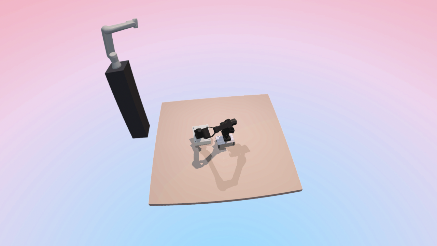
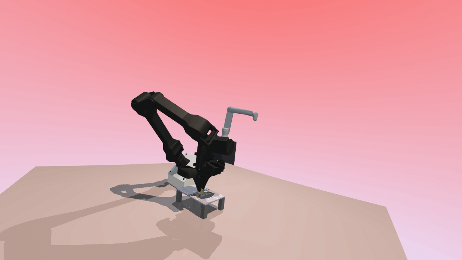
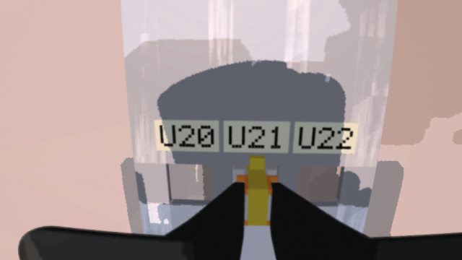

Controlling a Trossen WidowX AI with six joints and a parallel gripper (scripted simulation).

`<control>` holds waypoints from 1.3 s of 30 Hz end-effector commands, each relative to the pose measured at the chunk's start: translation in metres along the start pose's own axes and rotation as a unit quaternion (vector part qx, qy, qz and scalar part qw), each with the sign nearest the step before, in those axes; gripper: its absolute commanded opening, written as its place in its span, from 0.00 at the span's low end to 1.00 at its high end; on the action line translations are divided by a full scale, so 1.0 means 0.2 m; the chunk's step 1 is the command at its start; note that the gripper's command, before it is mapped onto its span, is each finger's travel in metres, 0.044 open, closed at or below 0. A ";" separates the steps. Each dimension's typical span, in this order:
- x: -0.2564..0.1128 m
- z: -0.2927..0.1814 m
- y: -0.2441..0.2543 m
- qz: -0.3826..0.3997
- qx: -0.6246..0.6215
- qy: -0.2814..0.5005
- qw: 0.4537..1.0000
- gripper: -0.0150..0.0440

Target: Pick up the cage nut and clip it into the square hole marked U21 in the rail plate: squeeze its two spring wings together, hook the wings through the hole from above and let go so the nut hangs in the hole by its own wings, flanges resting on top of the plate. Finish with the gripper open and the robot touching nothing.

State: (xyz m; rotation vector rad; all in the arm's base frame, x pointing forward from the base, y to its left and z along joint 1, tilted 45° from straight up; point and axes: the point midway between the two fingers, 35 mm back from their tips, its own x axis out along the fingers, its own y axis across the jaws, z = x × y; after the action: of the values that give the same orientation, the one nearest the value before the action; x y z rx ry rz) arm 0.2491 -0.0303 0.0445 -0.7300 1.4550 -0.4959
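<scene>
Over U21 hole (image 3: 236, 170); end effector (image 2: 200, 190) (image 3: 256, 193) gripping cage nut (image 2: 201, 191) (image 3: 258, 207) (yellow w/ orange bits).

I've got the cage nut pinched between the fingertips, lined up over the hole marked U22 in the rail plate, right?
Wrong hole: the wrist view shows the cage nut at the middle hole, marked U21. It is indeed pinched between the fingertips.
</scene>
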 end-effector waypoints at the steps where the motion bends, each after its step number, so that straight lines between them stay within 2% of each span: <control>1: 0.00 0.00 0.00 -0.002 0.001 0.001 1.000 0.30; 9: 0.00 0.00 0.00 -0.002 0.001 0.001 1.000 0.30; 25: 0.00 0.00 0.00 0.000 -0.001 0.000 1.000 1.00; 28: -0.01 0.00 0.00 0.000 -0.001 0.000 1.000 1.00; 32: -0.24 -0.01 0.01 -0.001 0.000 -0.009 1.000 1.00; 39: -0.25 -0.01 0.01 -0.001 0.001 -0.009 1.000 1.00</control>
State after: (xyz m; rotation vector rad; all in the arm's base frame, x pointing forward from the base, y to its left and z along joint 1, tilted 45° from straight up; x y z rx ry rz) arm 0.2437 0.0047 0.0781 -0.7434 1.4347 -0.4874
